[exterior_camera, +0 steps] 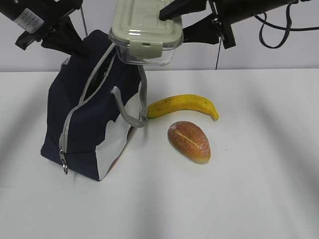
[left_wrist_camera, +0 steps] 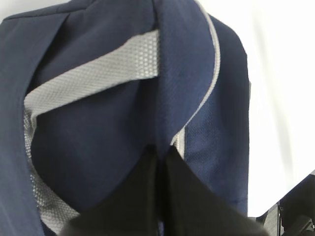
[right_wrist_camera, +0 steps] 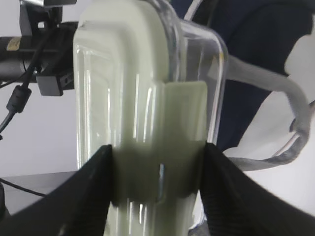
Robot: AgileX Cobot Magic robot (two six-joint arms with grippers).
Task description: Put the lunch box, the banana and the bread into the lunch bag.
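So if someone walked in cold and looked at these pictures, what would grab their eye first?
Probably the lunch box, held up in the air by the right hand, above the navy lunch bag's open top at the left of the table. The left hand is pinching the bag's fabric. Beside the bag, the yellow banana and the glossy bread lie on the white table.

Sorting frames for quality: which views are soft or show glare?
Exterior view: sharp, soft grey shadows on the table. Left wrist view: close and soft, lunch bag fills it, white background blown out. Right wrist view: lunch box blurred, bright streaks on its lid.
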